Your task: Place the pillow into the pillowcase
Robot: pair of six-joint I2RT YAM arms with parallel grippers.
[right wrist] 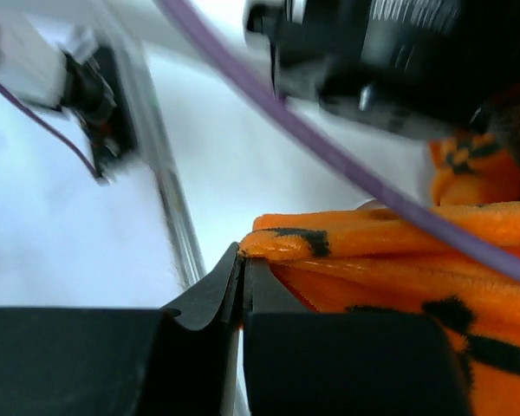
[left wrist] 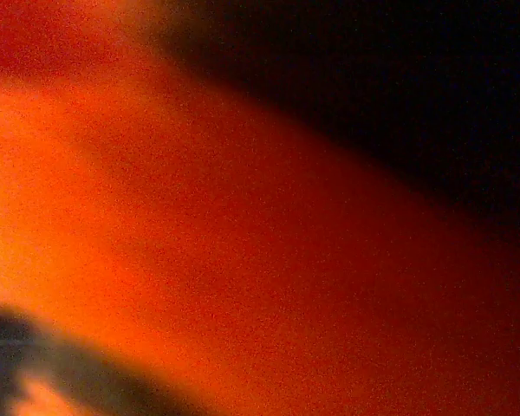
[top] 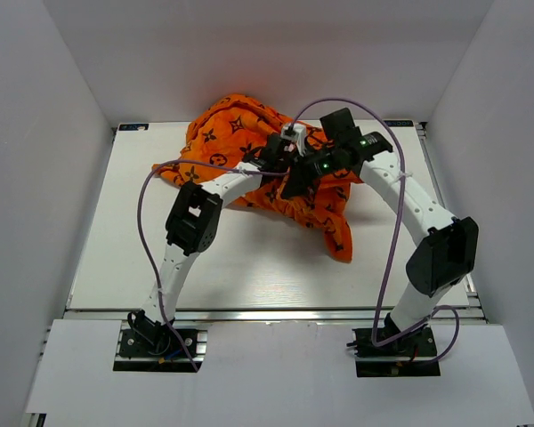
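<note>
An orange pillowcase (top: 230, 123) with black motifs lies bunched at the back middle of the white table (top: 133, 249). My right gripper (top: 291, 189) is shut on a folded edge of it. In the right wrist view its black fingers (right wrist: 282, 303) are pressed together at the gripper tip (right wrist: 243, 260), pinching the orange pillowcase hem (right wrist: 373, 277). My left gripper (top: 272, 157) is pushed into the cloth right beside it. The left wrist view shows only blurred orange-red fabric (left wrist: 243, 260), so its jaws are hidden. I see no pillow; it may be inside the case.
A purple cable (right wrist: 347, 165) crosses the right wrist view in front of the left arm's black wrist (right wrist: 390, 61). Purple cables (top: 144, 222) loop beside both arms. Grey walls close in the table on three sides.
</note>
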